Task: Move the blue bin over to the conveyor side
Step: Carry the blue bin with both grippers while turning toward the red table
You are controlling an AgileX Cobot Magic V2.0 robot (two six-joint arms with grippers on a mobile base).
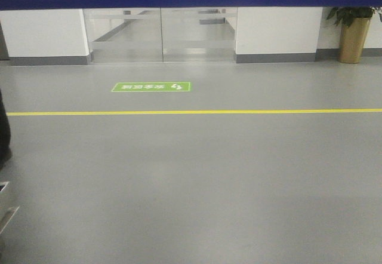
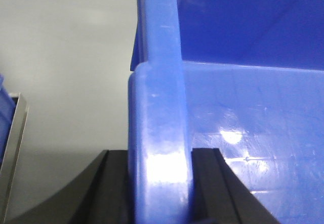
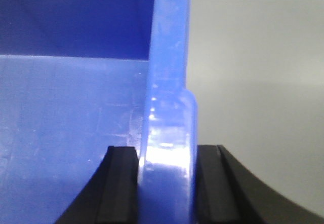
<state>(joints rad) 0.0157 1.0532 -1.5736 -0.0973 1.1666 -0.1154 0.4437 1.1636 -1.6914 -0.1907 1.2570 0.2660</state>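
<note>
Left hand (image 2: 159,183), right hand (image 3: 167,186) clamping blue bin (image 2: 253,133) rim, front shows floor (image 1: 209,174)

The blue bin (image 2: 243,133) is glossy royal-blue plastic with a thick rolled rim. In the left wrist view the rim runs up the frame's centre, with the shiny inside filling the right half; the right wrist view mirrors this. At bottom centre the rim sits clamped: left gripper (image 2: 159,183), right gripper (image 3: 167,183).
</note>
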